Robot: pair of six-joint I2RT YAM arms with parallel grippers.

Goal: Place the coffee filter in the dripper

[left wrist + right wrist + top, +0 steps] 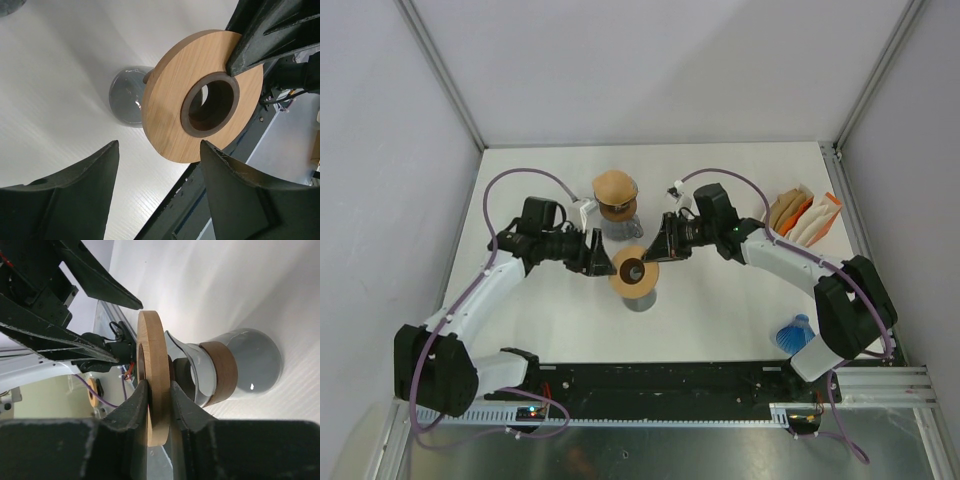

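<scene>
The dripper is a flat wooden ring [623, 277] with a dark inner collar. It is held above a glass carafe [642, 300] at the table's middle. My right gripper [658, 252] is shut on the ring's edge, with one finger on each face of the ring [152, 340] in the right wrist view, where the gripper [159, 385] fills the foreground. My left gripper [603, 262] stands open just left of the ring [170, 120], its fingers apart with the ring's edge between them [159, 144]. Pale coffee filters [798, 212] stand in a holder at the right.
A second glass vessel [617, 222] with a tan dome-shaped top [615, 185] stands just behind the carafe. An orange and white holder [825, 215] keeps the filters near the right wall. A blue ribbed object [795, 333] lies by the right arm's base.
</scene>
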